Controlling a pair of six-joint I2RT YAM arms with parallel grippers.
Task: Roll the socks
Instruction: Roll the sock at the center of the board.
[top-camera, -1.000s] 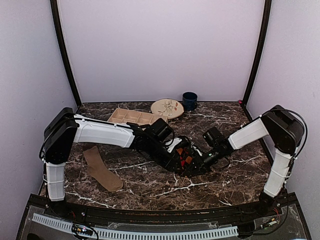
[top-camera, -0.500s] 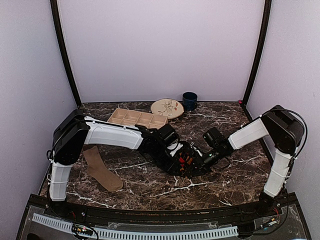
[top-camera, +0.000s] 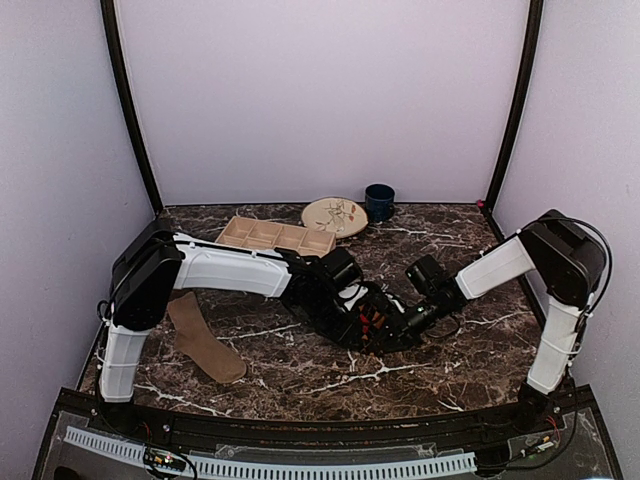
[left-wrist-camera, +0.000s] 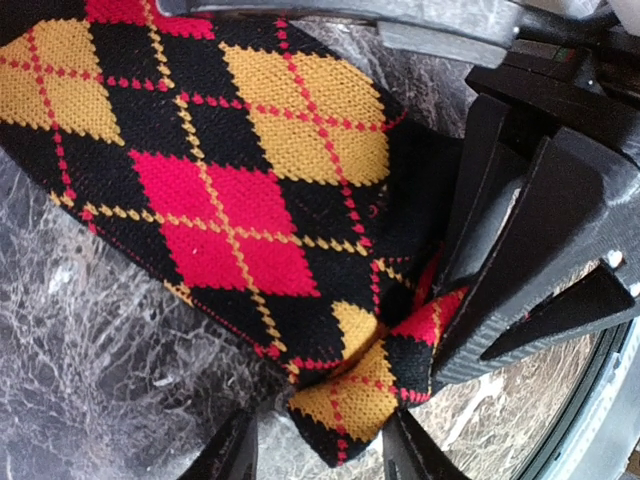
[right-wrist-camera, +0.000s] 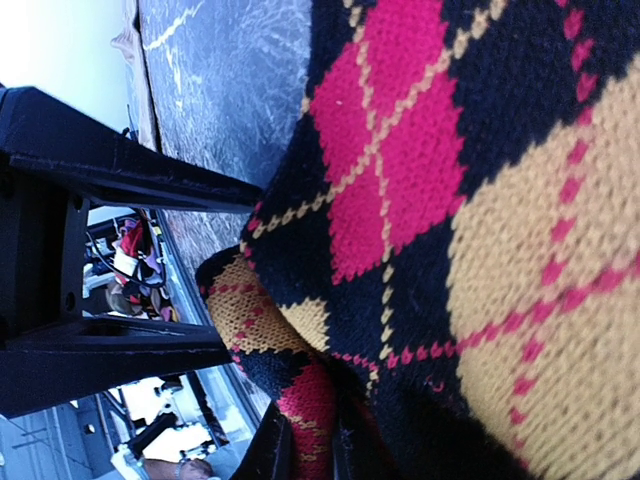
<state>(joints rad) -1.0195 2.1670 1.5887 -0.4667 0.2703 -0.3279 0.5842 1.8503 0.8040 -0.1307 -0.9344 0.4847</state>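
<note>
A: Top view first. Where the socks?

B: At lower left, tan sock flat on the marble table, well apart from both arms. At centre, argyle sock bunched between left gripper and right gripper, tip to tip there.

A: Left wrist view?

B: From upper left down to bottom centre, argyle sock with a folded end between the left fingers. Fingers half apart, straddling that end, no clear squeeze visible. At right of frame, right gripper pinched tight on the sock's edge.

A: Right wrist view?

B: Across the right half, argyle sock close to the lens, clamped at bottom centre by the narrow right gripper. At the left edge, left fingers spread, folded end just beside the tips.

A: Step in hand?

B: Probably early rolling of the argyle sock: one end pinned, first turn forming. Tan sock untouched.

A: Next move?

B: Likely closing left on the fold, then turning it over along the sock against tension from the right. Tan sock afterwards.
</note>
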